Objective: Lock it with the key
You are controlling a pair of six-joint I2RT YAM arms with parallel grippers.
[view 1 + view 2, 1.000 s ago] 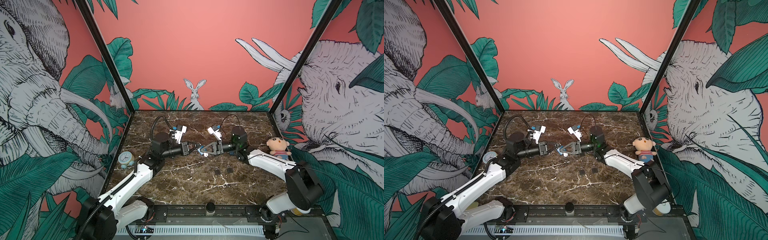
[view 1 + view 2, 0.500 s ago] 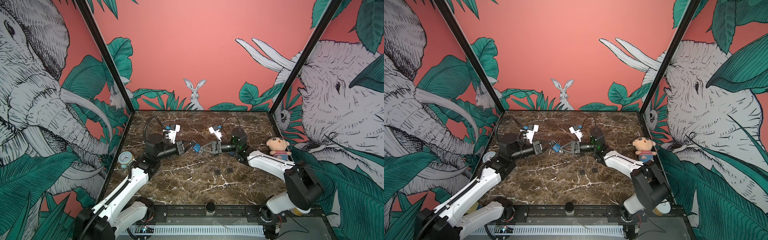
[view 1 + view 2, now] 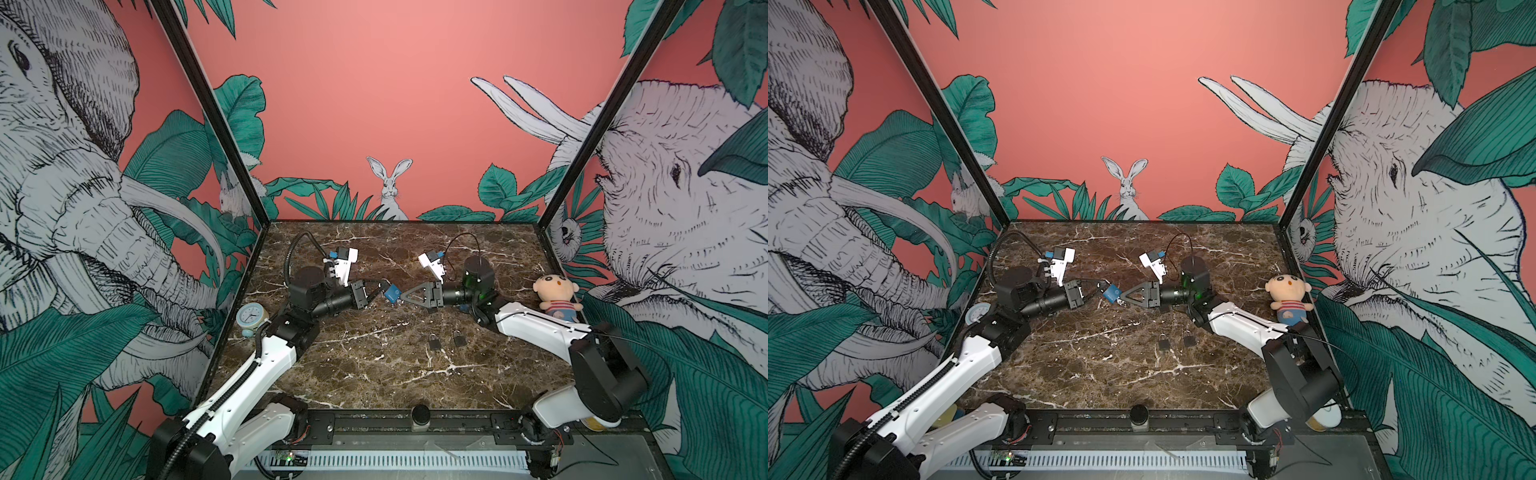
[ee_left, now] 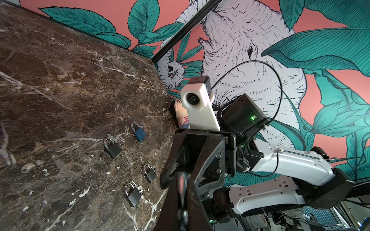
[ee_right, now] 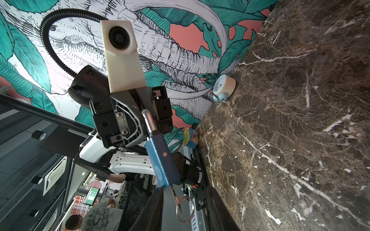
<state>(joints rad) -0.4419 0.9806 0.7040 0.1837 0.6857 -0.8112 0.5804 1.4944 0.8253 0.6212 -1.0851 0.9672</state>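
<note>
**Blue padlock in the air, key in its base**

The left gripper (image 3: 380, 286) has the blue padlock (image 3: 391, 294) up off the desk (image 3: 374, 374), jaws clenched on the metal shackle (image 5: 149, 122). Both top views show it hanging between the two arms, above the middle of the desk and towards the back. Facing it from the other side is the right gripper (image 3: 402, 296), tip right at the padlock's lower end. In the right wrist view its jaws stand parted, one finger just beside the padlock's base. The key (image 5: 174, 195) sticks out of that base in the gap between them, with a key ring (image 5: 185, 212) dangling off it, and nothing there looks clamped. Down below, nearer the front, a dark padlock (image 3: 433, 343) and a second dark padlock (image 3: 459, 338) lie flat, just beside each other. The left wrist view picks up a loose blue padlock (image 4: 138, 132) lying flat on the desk too. Alarm clock (image 3: 250, 318) at the left edge, doll (image 3: 557, 297) at the right edge
</note>
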